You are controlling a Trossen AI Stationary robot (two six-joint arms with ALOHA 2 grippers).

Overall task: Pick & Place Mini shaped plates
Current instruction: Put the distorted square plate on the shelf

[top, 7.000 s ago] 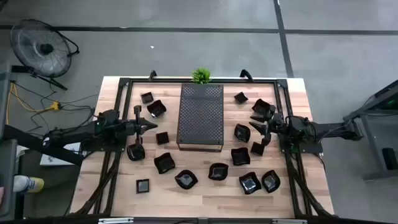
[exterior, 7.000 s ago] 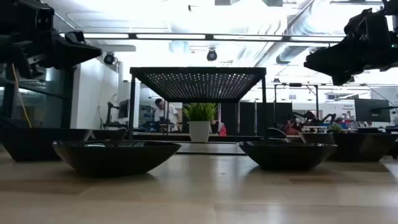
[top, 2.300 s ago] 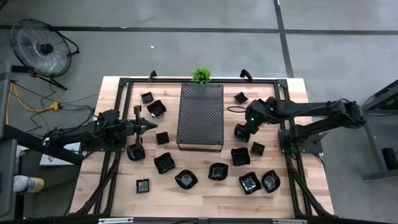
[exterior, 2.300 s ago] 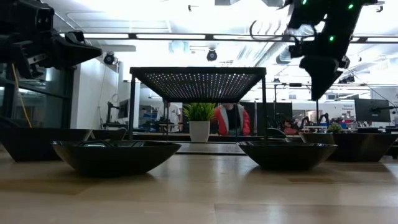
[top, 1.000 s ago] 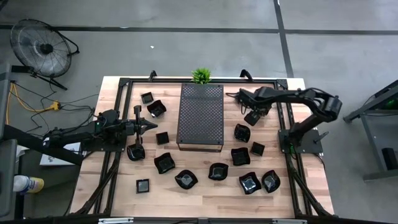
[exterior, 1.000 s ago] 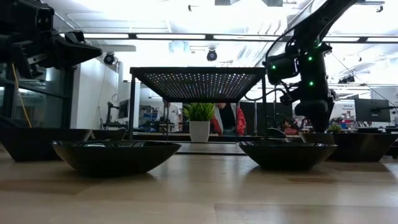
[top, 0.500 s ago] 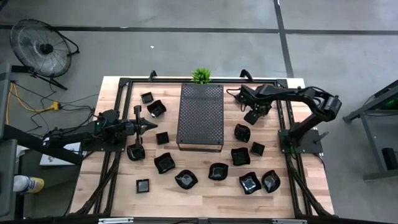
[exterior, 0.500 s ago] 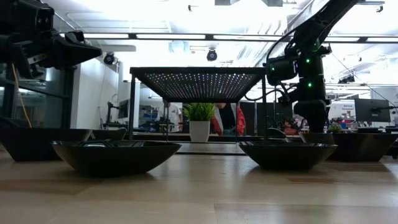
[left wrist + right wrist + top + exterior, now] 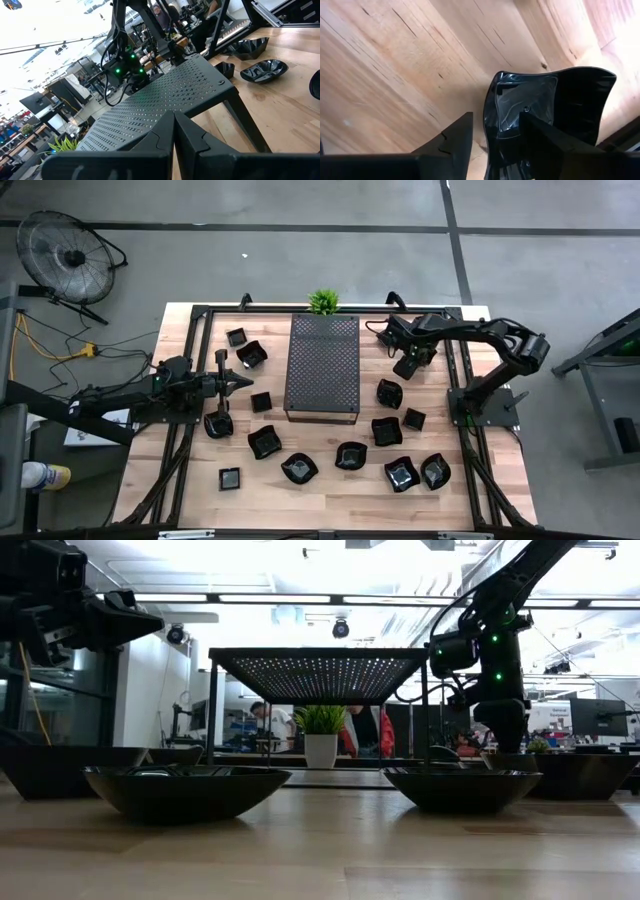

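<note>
Several glossy black mini plates lie scattered on the wooden table around the perforated tray (image 9: 322,365): some on its left (image 9: 251,354), a row along the near side (image 9: 350,455), and more on the right (image 9: 388,392). My right gripper (image 9: 407,366) points down, low over a wavy-rimmed plate (image 9: 547,97) near the far right. It is open and astride that plate's rim (image 9: 489,125). My left gripper (image 9: 240,383) is shut (image 9: 173,131) and hovers level beside the tray's left side. The low view shows two near plates (image 9: 185,790) (image 9: 460,787) resting on their bases. My right gripper comes from above, pointing down, with one finger (image 9: 545,142) over the inside of the wavy plate and the other finger (image 9: 452,142) outside its rim, above bare wood. I cannot tell whether either finger touches the plate, which sits flat on the table.
A small green plant (image 9: 323,302) stands at the tray's far end. A black frame (image 9: 200,315) runs around the table. Bare wood lies between the tray and the right-hand plates (image 9: 370,370). People move in the room beyond the table (image 9: 365,730).
My right gripper has come down low over the wavy plate on the far right, while its arm has shifted slightly toward the far edge. My left arm has kept still. No plate has moved.
</note>
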